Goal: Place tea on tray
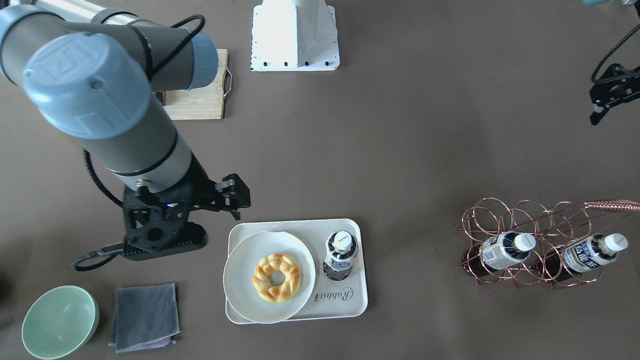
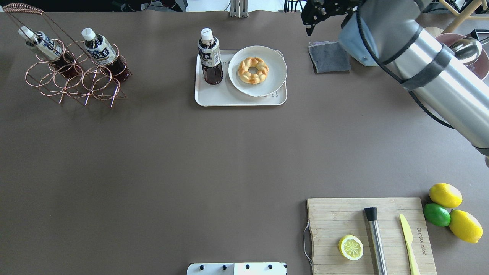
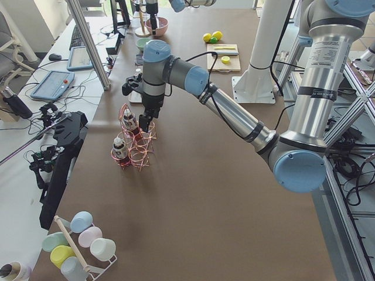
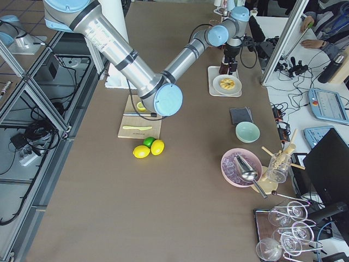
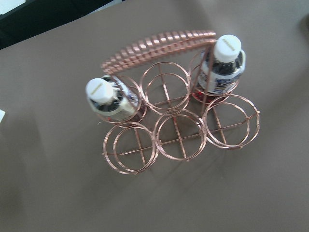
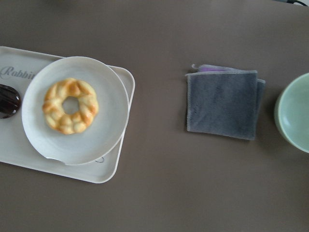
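One tea bottle with a white cap stands upright on the cream tray, beside the round plate that holds a pastry ring; it also shows in the overhead view. Two more tea bottles stand upright in the copper wire rack. My right gripper is open and empty, just off the tray's corner. My left gripper is open and empty, high over the rack side. The left wrist view looks down on the rack.
A grey cloth and a green bowl lie beyond my right gripper. A wooden cutting board with a lemon half, a knife and a steel tool sits near the robot's base, with lemons and a lime beside it.
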You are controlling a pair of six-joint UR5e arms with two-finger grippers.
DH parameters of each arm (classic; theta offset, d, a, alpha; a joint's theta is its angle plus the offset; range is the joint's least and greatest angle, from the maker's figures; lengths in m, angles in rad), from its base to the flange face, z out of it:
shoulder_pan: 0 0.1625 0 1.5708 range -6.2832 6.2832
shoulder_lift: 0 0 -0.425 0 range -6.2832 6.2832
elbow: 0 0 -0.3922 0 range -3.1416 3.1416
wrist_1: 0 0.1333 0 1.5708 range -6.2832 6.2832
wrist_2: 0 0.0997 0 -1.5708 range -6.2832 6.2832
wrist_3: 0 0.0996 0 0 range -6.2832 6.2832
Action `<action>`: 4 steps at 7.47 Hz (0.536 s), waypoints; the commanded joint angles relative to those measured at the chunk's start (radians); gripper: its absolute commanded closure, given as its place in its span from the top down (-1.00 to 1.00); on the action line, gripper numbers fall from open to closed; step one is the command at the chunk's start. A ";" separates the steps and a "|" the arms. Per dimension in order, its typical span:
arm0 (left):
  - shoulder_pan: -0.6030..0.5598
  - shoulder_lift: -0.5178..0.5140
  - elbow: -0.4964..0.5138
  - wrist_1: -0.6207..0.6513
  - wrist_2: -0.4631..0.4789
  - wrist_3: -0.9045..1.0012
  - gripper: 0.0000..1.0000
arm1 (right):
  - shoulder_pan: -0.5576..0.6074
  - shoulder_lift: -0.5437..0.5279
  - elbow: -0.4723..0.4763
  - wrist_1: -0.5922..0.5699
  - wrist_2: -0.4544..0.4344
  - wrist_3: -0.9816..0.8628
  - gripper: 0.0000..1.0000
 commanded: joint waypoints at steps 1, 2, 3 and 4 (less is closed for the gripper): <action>-0.147 0.133 -0.014 0.034 -0.041 0.146 0.83 | 0.172 -0.297 0.242 -0.151 0.009 -0.333 1.00; -0.164 0.166 -0.014 0.039 -0.041 0.184 0.83 | 0.216 -0.429 0.282 -0.150 0.003 -0.506 1.00; -0.173 0.183 -0.012 0.051 -0.039 0.197 0.82 | 0.287 -0.502 0.281 -0.152 0.000 -0.638 1.00; -0.175 0.212 -0.014 0.068 -0.041 0.200 0.81 | 0.350 -0.569 0.262 -0.150 -0.005 -0.754 1.00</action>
